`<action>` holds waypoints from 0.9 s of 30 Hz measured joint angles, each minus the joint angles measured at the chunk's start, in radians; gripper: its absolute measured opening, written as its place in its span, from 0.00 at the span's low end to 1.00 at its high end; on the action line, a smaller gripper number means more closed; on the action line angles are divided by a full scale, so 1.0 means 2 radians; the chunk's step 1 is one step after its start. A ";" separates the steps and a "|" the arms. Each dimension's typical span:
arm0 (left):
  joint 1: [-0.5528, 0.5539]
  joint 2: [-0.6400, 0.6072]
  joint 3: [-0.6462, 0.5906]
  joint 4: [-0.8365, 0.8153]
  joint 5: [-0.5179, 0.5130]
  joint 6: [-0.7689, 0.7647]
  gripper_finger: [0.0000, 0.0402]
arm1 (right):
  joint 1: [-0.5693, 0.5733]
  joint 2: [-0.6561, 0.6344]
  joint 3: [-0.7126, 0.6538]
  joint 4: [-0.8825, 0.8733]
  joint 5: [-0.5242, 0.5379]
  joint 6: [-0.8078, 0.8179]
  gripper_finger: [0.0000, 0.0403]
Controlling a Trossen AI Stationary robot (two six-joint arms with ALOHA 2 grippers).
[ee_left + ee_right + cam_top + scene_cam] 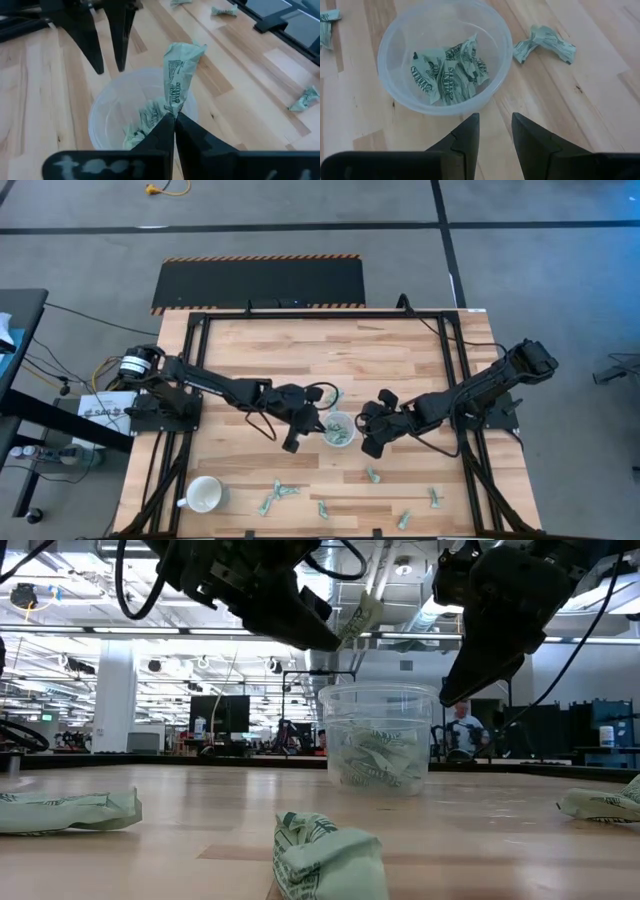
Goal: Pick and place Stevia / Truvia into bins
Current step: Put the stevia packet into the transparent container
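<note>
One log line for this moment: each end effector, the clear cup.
left end effector: shut on pale green sachet, above clear round plastic cup | right end effector: open, empty, beside cup | cup: several sachets inside

Clear cup [339, 429] flanked at 9 and 3 o'clock by left gripper [322, 417] and right gripper [372, 423], mouth overhung by held sachet [178, 80], loose sachet at 12 o'clock, loose sachets [372, 475] and mug [205, 495] obstructing 6 o'clock strip.
</note>
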 joint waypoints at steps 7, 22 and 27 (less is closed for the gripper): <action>0.000 0.000 0.004 0.002 0.002 0.000 0.00 | 0.000 0.000 0.000 0.001 0.000 0.000 0.26; 0.002 0.033 0.010 0.026 0.021 0.002 0.00 | -0.006 0.000 0.000 0.003 0.000 0.000 0.26; 0.005 0.033 0.010 0.026 0.021 0.002 0.01 | -0.006 0.000 0.000 0.004 0.000 0.000 0.26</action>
